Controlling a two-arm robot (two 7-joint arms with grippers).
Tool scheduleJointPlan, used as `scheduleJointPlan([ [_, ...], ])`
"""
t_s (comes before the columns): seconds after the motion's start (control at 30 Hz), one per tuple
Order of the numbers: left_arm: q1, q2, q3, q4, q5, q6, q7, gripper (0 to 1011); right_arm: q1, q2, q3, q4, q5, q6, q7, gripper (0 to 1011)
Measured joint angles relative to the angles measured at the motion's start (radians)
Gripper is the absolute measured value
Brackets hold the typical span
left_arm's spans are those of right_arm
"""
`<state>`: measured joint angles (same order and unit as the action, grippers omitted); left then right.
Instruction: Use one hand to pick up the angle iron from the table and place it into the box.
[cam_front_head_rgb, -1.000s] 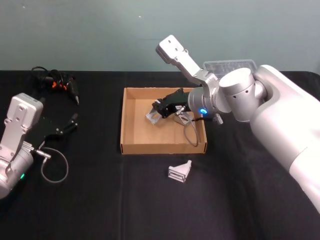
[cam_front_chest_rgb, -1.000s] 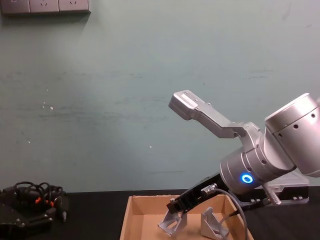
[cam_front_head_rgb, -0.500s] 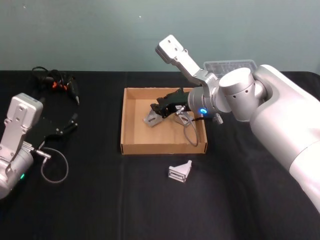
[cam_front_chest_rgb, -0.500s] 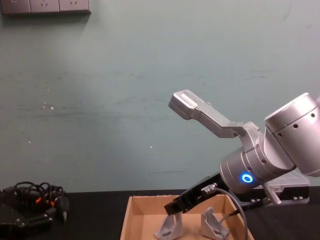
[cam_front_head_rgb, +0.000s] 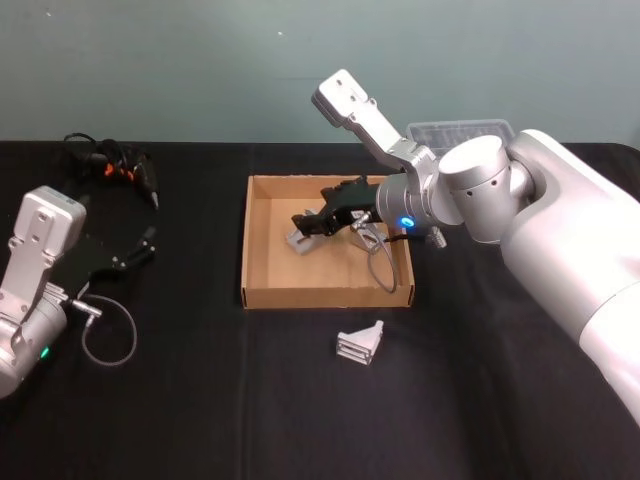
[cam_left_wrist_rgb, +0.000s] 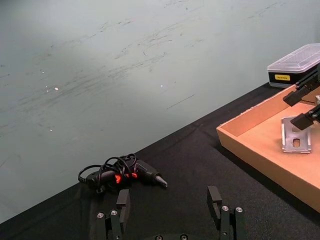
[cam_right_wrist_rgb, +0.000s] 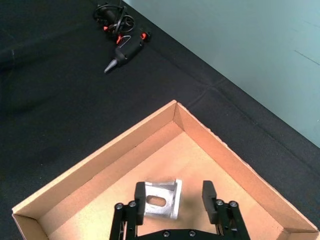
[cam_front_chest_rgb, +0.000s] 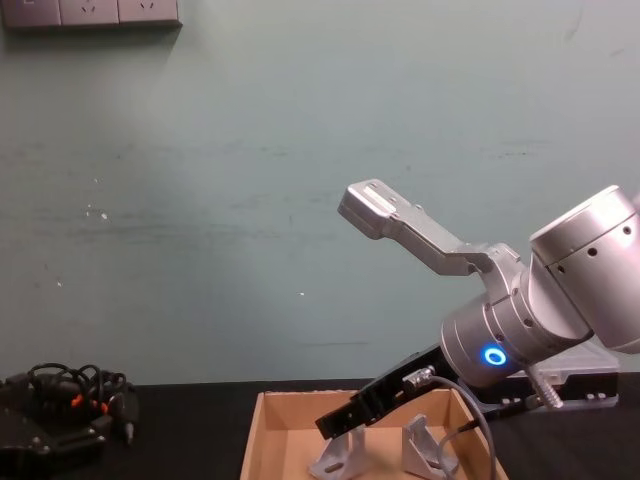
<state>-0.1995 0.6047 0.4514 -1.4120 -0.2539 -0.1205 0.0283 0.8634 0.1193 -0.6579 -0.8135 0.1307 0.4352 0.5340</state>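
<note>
The tan cardboard box (cam_front_head_rgb: 325, 296) sits mid-table on the black table (cam_front_head_rgb: 200, 400). A silver angle iron (cam_front_head_rgb: 300, 241) rests on the box floor near its back left, and another angle iron (cam_front_head_rgb: 366, 236) stands farther right inside. My right gripper (cam_front_head_rgb: 311, 222) hovers open just over the first iron. In the right wrist view that iron (cam_right_wrist_rgb: 160, 200) lies below the spread gripper (cam_right_wrist_rgb: 174, 194), free of its fingers (cam_right_wrist_rgb: 208, 193). The chest view shows the right gripper (cam_front_chest_rgb: 335, 422) above that iron (cam_front_chest_rgb: 335, 462). One more angle iron (cam_front_head_rgb: 360, 343) lies on the table before the box. My left gripper (cam_left_wrist_rgb: 169, 200) is parked open at the left.
A black power tool with tangled cord (cam_front_head_rgb: 115, 165) lies at the back left. A black case with a clear lid (cam_front_head_rgb: 460, 130) stands behind the box at the right. A grey cable loop (cam_front_head_rgb: 105, 335) hangs by the left arm.
The right gripper has opened and let go of the angle iron, which now rests on the box floor. The fingers have shifted slightly left. The left arm has stayed still.
</note>
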Motion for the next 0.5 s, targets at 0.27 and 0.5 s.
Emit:
scheduleJointPlan([
  [0.27, 0.0, 0.0, 0.0, 0.0, 0.0, 0.0, 0.0, 1011, -0.001, 0.001, 0.0, -0.001, 0.001, 0.001, -0.001, 931],
  [0.5, 0.0, 0.0, 0.0, 0.0, 0.0, 0.0, 0.0, 1011, -0.052, 0.036, 0.036, -0.106, 0.008, 0.004, 0.0, 1003],
])
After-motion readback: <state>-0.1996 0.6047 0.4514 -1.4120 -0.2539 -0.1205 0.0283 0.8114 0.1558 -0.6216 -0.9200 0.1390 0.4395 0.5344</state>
